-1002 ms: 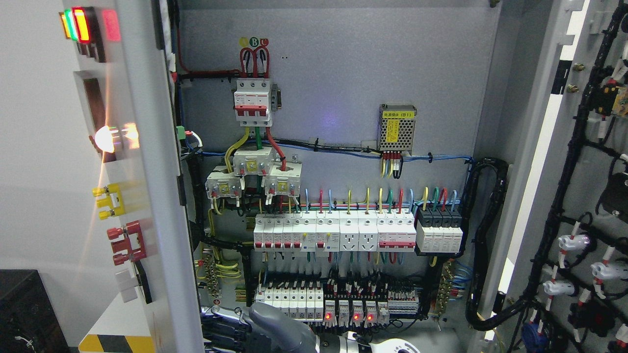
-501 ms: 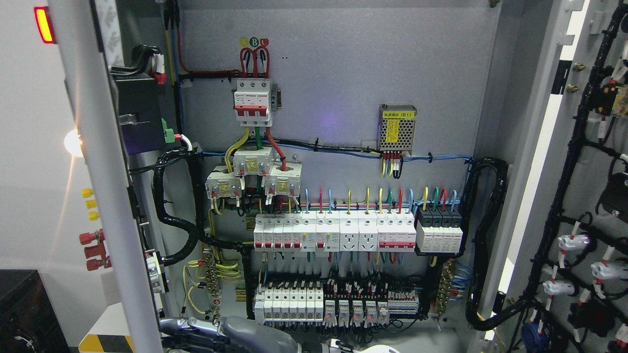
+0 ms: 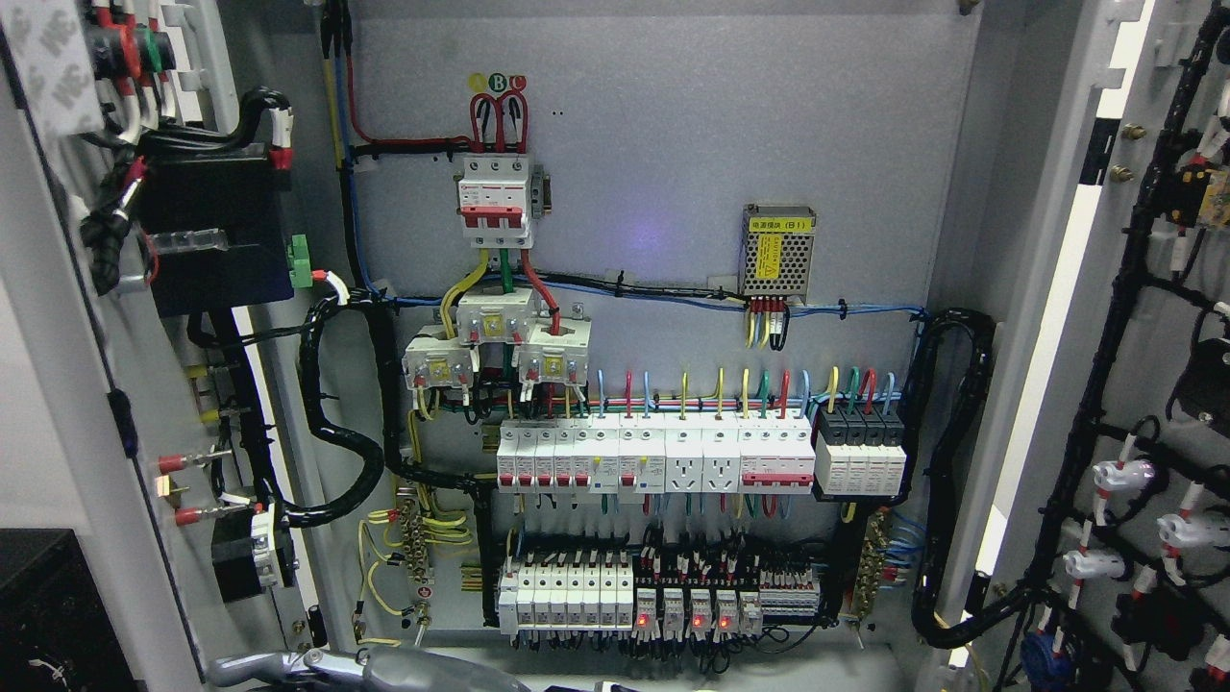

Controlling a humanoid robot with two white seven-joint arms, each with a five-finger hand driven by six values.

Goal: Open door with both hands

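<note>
Above the hand (image 3: 317,663), white breaker rows (image 3: 653,457) sit under a red-topped main breaker (image 3: 494,197); farther right hangs what looks like a yellow-labelled power supply (image 3: 779,250).

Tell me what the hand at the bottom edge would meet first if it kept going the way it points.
The hand points left, so it would probably meet the lower inner edge of the open left cabinet door first; depth is unclear.
</note>
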